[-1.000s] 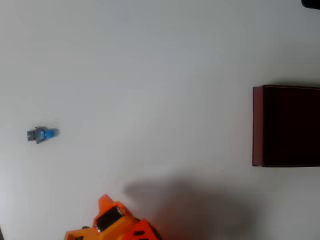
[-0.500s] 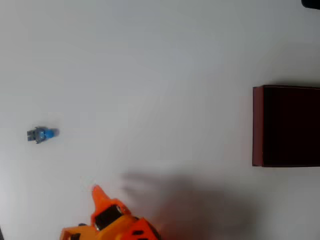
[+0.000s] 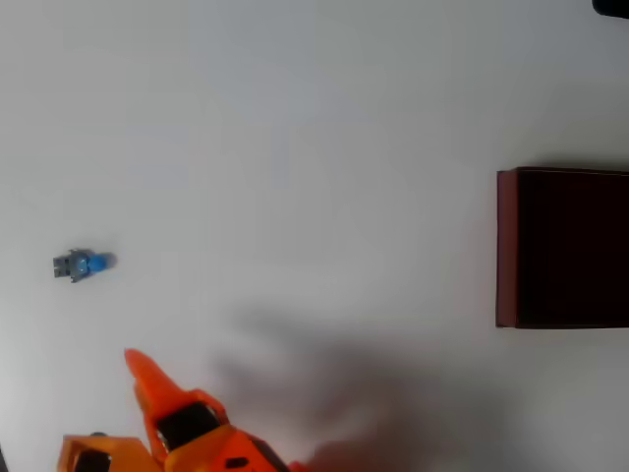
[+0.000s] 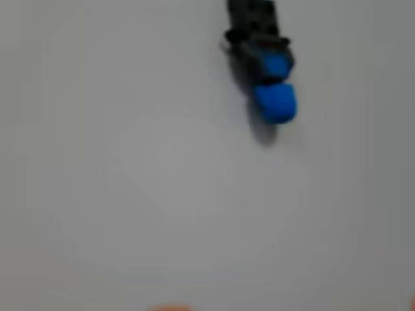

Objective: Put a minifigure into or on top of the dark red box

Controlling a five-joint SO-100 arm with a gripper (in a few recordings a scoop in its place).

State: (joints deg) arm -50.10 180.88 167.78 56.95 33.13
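Note:
The minifigure (image 3: 82,264), tiny with a bright blue part and a dark grey body, lies on its side on the white table at the far left of the overhead view. In the wrist view the minifigure (image 4: 266,71) is blurred, near the top, right of centre. My orange gripper (image 3: 103,408) comes in from the bottom left, below and slightly right of the figure and well apart from it. One pointed finger (image 3: 138,366) aims up-left, the jaws look spread, and nothing is between them. The dark red box (image 3: 506,246), with its black inside, stands at the right edge, far from both.
The arm's blurred shadow falls on the table right of the gripper. A small black object (image 3: 611,5) sits in the top right corner. A slim orange fingertip (image 4: 170,308) shows at the bottom edge of the wrist view.
The gripper has swung left and reached further up the picture, closing on the minifigure. The minifigure and the box have stayed put.

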